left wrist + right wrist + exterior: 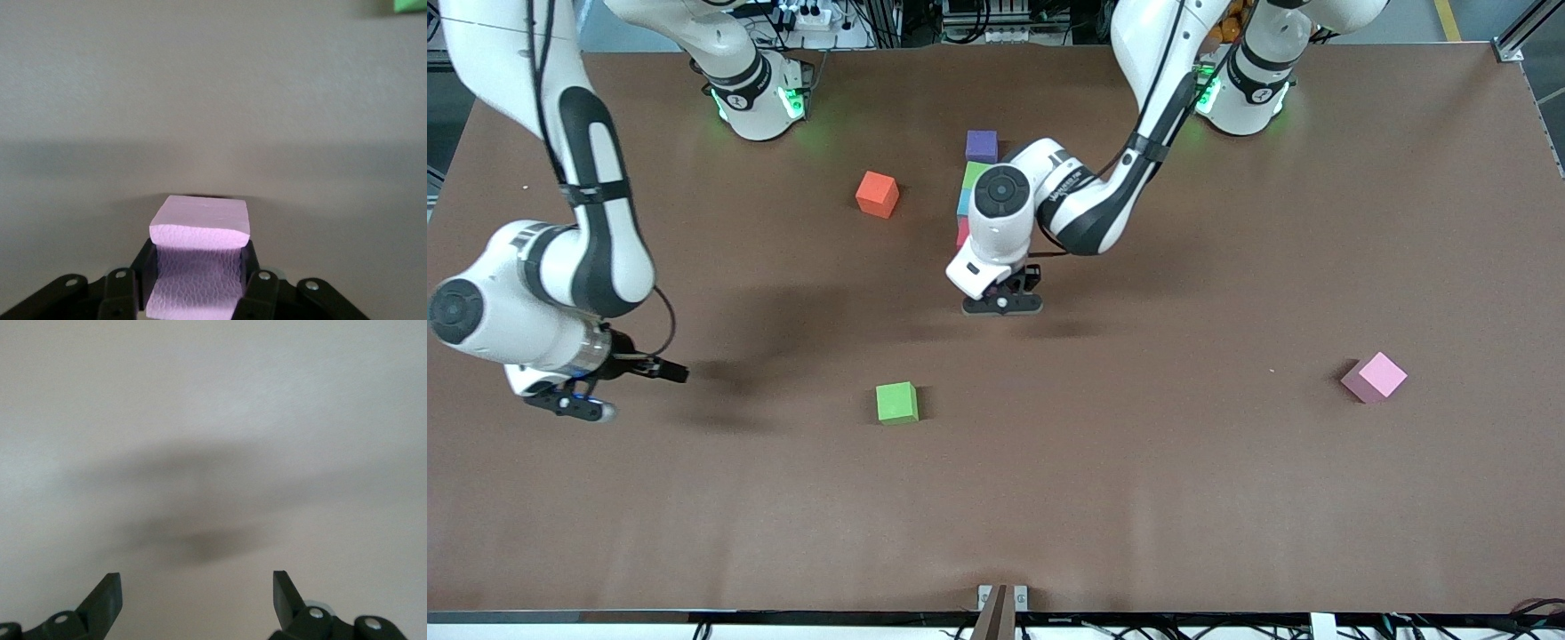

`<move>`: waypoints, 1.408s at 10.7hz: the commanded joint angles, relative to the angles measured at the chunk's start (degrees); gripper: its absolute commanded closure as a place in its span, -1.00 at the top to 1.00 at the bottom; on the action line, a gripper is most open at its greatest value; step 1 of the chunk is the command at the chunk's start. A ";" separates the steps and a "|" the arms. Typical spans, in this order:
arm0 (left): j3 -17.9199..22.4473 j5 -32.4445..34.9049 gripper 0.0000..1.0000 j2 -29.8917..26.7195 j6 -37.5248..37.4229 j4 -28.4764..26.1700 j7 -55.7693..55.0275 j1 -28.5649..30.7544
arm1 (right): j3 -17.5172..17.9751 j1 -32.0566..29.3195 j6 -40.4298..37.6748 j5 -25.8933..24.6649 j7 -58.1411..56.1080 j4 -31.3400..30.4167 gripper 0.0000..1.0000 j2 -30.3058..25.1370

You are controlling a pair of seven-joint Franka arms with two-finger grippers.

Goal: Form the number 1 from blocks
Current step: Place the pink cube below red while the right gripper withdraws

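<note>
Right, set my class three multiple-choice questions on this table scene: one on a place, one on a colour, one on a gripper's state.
1. Compared with the orange cube, the lone green block lies:
A) nearer the front camera
B) on top of it
C) touching its side

2. The held block in the left gripper is:
A) red
B) pink
C) purple

3. The right gripper is:
A) shut on a block
B) open, holding nothing
C) shut, empty

Answers:
1 A: it shows lower in the front view, well apart from the cube.
2 B: the left wrist view shows pink foam between the fingers.
3 B: the right wrist view shows the fingers spread over bare table.
</note>
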 commanded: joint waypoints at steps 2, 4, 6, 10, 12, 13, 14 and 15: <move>1.04 -1.14 -1.00 0.37 -0.45 0.19 -0.32 -2.89 | 0.86 -0.06 -1.87 -4.54 -0.84 0.57 1.00 -1.39; 1.12 -1.14 -1.00 1.16 -0.45 1.24 -0.41 -4.03 | 1.04 0.12 -1.97 -6.15 -3.72 -2.14 1.00 -4.19; 1.12 -1.22 -1.00 1.16 -0.45 1.25 -0.41 -4.39 | 0.95 -0.14 -1.97 -6.15 -10.57 -6.44 1.00 -7.97; 1.12 -1.40 -1.00 1.51 -0.37 1.42 -0.67 -4.74 | 0.95 2.92 -2.14 -6.15 -12.27 -9.98 1.00 -10.10; 1.13 -1.23 -1.00 2.30 -0.37 2.56 -3.39 -4.83 | 0.95 4.94 -3.89 -6.23 -12.27 -9.98 1.00 -10.28; 1.21 -1.31 -1.00 2.65 -0.37 2.74 -3.48 -5.00 | 0.95 6.52 -6.51 -6.32 -12.18 -10.15 1.00 -11.49; 1.13 -1.40 -1.00 2.83 -0.28 2.83 -3.57 -5.00 | 1.04 7.58 -9.67 -6.93 -12.18 -10.16 1.00 -12.81; 1.12 -1.40 -1.00 2.92 -0.28 2.91 -4.00 -5.09 | 1.13 8.11 -11.70 -7.81 -12.18 -10.16 1.00 -13.96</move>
